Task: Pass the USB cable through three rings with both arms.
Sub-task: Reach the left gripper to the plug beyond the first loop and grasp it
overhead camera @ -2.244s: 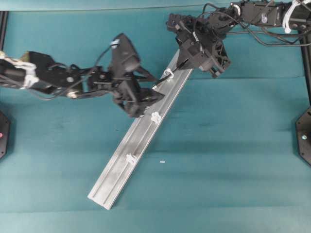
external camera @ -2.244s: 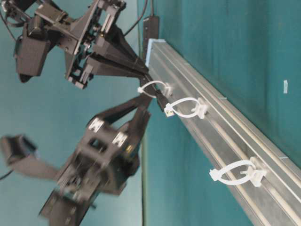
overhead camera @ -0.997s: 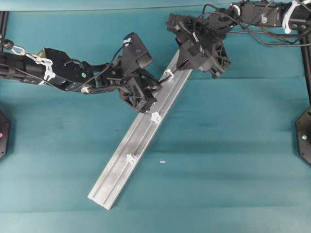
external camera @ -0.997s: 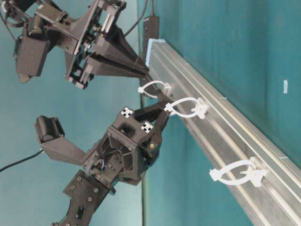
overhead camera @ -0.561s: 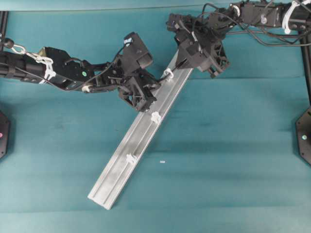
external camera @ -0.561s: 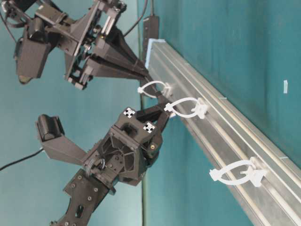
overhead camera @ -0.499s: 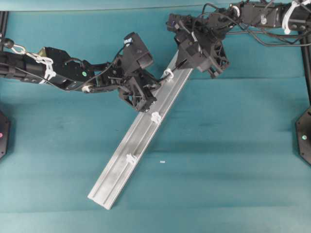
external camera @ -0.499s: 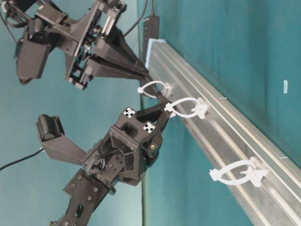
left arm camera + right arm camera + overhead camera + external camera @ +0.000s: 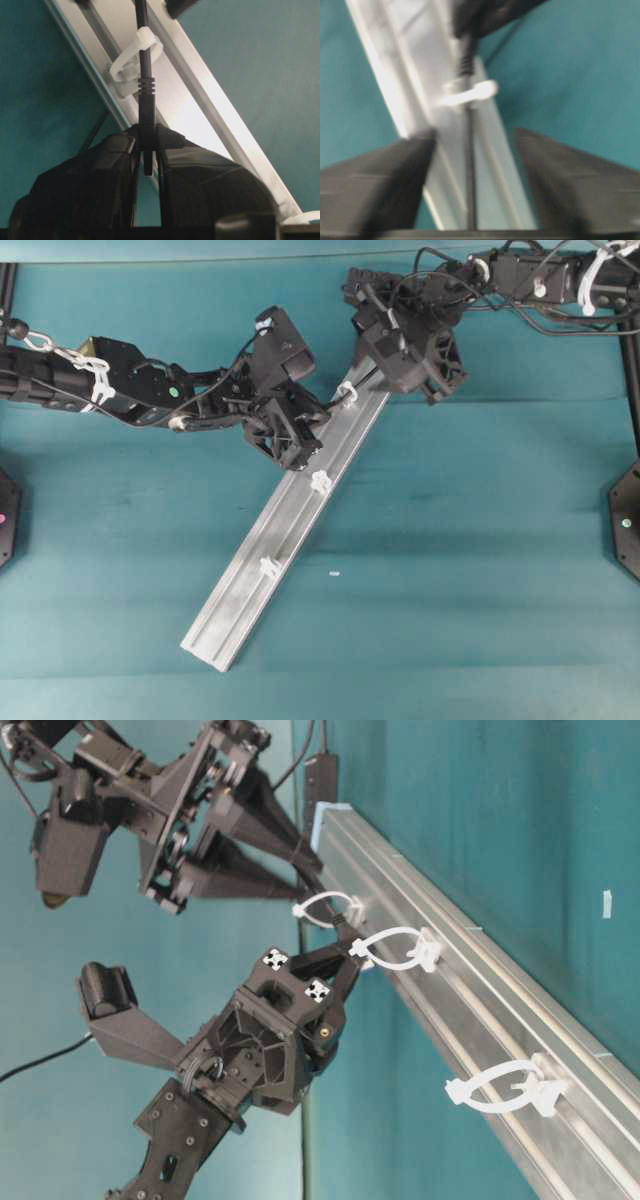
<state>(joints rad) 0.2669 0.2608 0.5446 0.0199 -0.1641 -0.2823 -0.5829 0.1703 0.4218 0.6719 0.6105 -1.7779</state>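
The left gripper (image 9: 312, 430) sits beside the silver rail (image 9: 250, 585). Its fingers (image 9: 125, 150) are pinched tight on the plug of the USB cable (image 9: 145, 75). The plug sits between ring 1 (image 9: 346, 392) and ring 2 (image 9: 321, 481). The cord runs up from the plug and goes through ring 1. So ring 1 looks done, and 2 rings are left to do. Ring 3 (image 9: 269, 567) is farther down the rail with nothing in it.

The right gripper (image 9: 375, 365) is up at the top end of the rail. Its fingers (image 9: 395, 170) are wide apart, with the cord running between them, and they do not touch it.

I think this is the hand-over step: the left arm has the plug now. Next it should pull the cord along and aim the plug carefully into ring 2. The loop is small and bendy, so the plug must go in straight.
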